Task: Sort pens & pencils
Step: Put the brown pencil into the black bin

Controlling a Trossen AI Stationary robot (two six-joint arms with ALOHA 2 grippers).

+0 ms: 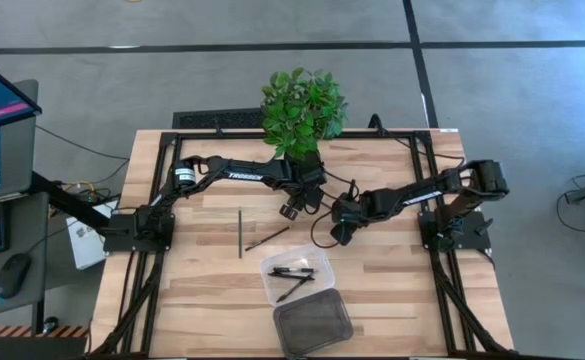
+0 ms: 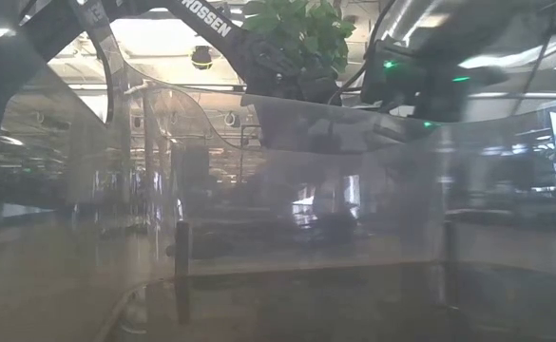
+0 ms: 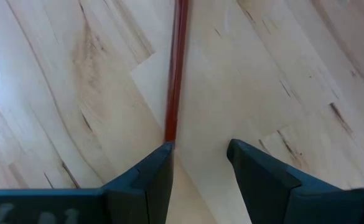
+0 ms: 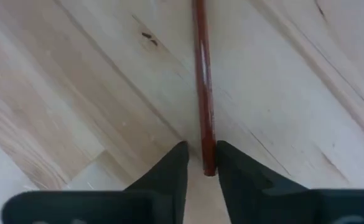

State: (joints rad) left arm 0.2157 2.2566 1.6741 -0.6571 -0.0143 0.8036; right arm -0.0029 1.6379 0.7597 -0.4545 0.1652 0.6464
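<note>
While the right tool (image 4: 200, 163) at mid-desk was closing on a reddish pencil (image 4: 200, 74), the left tool (image 3: 200, 158) gaped beside another pencil (image 3: 175, 62) on the desk (image 1: 202, 290), so pencil-gathering seemed underway, next needing a carry clear of the pens (image 1: 292, 272) in the near tray (image 1: 324, 258).

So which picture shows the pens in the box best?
The high view: it looks straight down on the pens lying in the clear box. The low view looks through the box's walls, too blurry to pick pens out. Both wrist views show only table and a red pencil.
</note>
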